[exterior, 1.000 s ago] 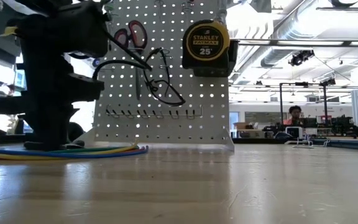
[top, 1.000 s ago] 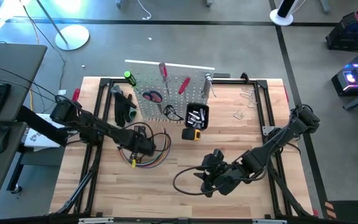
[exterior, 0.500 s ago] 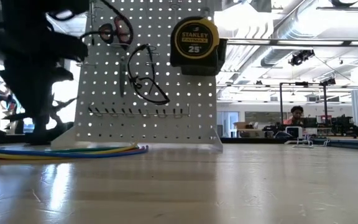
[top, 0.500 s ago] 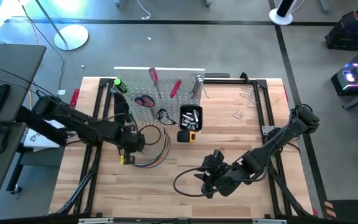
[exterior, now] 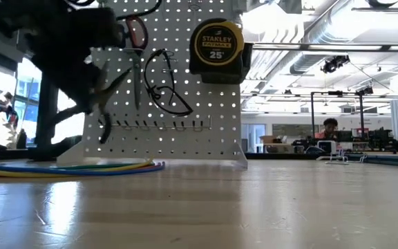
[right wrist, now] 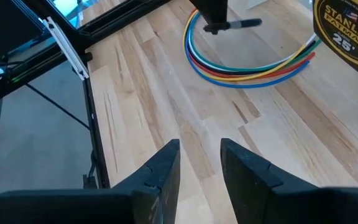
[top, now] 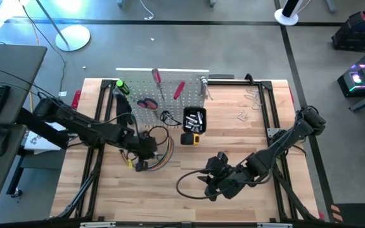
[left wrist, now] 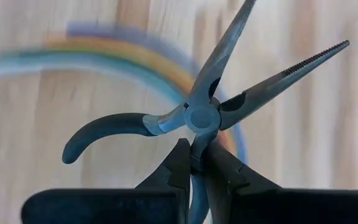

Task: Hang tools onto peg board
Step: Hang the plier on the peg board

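Observation:
My left gripper (top: 143,152) is shut on dark-handled needle-nose pliers (left wrist: 202,118) above the coloured cable bundle (top: 160,154), in front of the white peg board (top: 163,95). The pliers also show in the low view (exterior: 108,104), hanging before the board (exterior: 185,90). On the board hang red scissors (top: 147,103), a red screwdriver (top: 179,88), a green one (top: 120,85), a black bin (top: 194,118) and a yellow tape measure (exterior: 216,45). My right gripper (right wrist: 201,165) waits open at the near right (top: 211,180), holding nothing. My left gripper pinches one handle of the pliers just behind the pivot (left wrist: 197,163) between its two fingers (left wrist: 178,167). The fingers slant down from above. The pliers are lifted clear of the table, spread open, with the other handle (left wrist: 104,129) sticking out sideways and the jaws pointing away from the gripper.
A black metal frame (top: 103,114) runs around the wooden table. A black cable loop (top: 189,185) lies by my right gripper. Small metal clamps (top: 252,98) lie at the far right. Bare wood lies between the tape measure and my right gripper.
My left gripper has risen from the table by the cable bundle and tipped, lifting the pliers clear; they now hang in front of the peg board. The peg board has shifted a little toward the table's left.

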Controlling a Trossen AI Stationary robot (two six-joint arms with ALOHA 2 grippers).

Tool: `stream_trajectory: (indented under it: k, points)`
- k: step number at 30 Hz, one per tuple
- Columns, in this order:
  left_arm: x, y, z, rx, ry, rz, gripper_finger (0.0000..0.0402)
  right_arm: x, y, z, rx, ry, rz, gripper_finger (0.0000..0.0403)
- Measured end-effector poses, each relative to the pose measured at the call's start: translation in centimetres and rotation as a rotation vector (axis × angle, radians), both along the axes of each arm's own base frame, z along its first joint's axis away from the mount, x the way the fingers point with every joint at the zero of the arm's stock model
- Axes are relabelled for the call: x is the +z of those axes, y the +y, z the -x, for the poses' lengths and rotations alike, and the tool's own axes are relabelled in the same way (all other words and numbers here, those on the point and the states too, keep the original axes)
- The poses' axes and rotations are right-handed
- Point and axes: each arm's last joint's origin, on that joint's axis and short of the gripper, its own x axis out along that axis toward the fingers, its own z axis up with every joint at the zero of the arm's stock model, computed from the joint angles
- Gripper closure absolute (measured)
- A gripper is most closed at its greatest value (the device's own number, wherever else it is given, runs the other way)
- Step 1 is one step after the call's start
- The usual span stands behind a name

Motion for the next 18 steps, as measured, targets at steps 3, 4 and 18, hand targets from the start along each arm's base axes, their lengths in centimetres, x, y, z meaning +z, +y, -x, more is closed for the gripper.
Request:
stream_trajectory:
  k: [3, 4, 18]
  points:
    - [0.3, -0.2, -0.8, 0.035, -0.072, 0.056, 0.0385, 0.0, 0.0, 0.0, 0.001, -0.002, -0.002, 0.0293]
    - [0.5, -0.3, -0.8, 0.043, -0.075, 0.078, 0.0385, 0.1, 0.1, 0.0, 0.001, -0.008, -0.006, 0.0293]
    - [11.3, -1.0, 1.8, 0.006, -0.422, 0.410, 0.0385, 2.6, -0.8, 0.2, 0.065, -0.118, 0.032, 0.0293]
